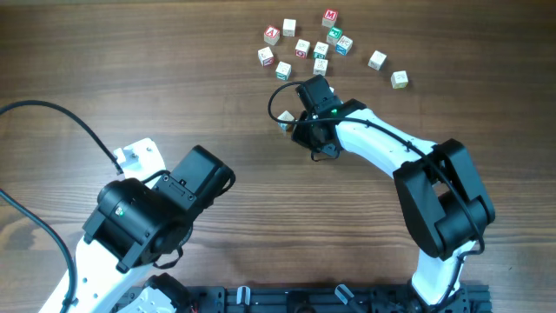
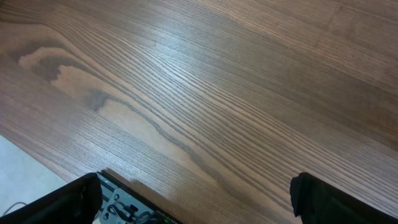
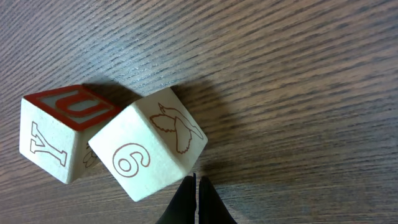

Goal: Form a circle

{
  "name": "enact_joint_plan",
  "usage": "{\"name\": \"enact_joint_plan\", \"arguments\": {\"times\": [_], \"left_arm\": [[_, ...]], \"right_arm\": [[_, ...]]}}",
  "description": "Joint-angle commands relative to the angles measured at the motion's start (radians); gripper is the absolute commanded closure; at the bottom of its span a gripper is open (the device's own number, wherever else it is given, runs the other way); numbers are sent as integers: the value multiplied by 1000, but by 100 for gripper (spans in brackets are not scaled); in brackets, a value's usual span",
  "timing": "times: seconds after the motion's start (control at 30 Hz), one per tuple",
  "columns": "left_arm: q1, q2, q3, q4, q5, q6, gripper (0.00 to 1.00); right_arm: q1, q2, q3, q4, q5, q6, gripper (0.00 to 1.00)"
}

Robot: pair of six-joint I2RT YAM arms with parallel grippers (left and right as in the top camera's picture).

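Cubes [image 1: 306,45]: loose scatter toward far edge of table [image 1: 174,78]; no ring formed yet.
Strays: 6-cube [image 3: 149,149] touching U-cube [image 3: 59,134], apart from scatter, nearer centre.
Right gripper [image 3: 198,186]: fingers pressed together, tips just beside 6-cube; likely set for nudging, not lifting.
Left gripper [image 2: 198,199]: spread wide, empty, over bare wood.

The overhead camera hangs above the surface [image 1: 174,96] and looks straight down. It is far enough off to take in both arms reaching in from the bottom edge and the scattered cubes [image 1: 302,48] near the top. The left wrist camera sits well above the table and looks steeply down at the wood grain, the left fingers [image 2: 68,199] dark in its lower corners. The right wrist camera is very close, looking down past the right fingers [image 3: 211,208] at two cubes [image 3: 149,149] that fill much of its view. Overhead shares that spot, where one pale cube [image 1: 285,120] peeks out beside the right arm [image 1: 373,139].
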Motion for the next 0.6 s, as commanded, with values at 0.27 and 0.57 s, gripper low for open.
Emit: {"name": "enact_joint_plan", "arguments": {"times": [0.27,0.57], "left_arm": [[-2,-5,-3,-1,-6,-14,0],[-2,-4,-3,-1,-6,-14,0]], "right_arm": [[2,18,-11,38,-34,-15,95],[2,18,-11,39,-34,-16,95]]}}
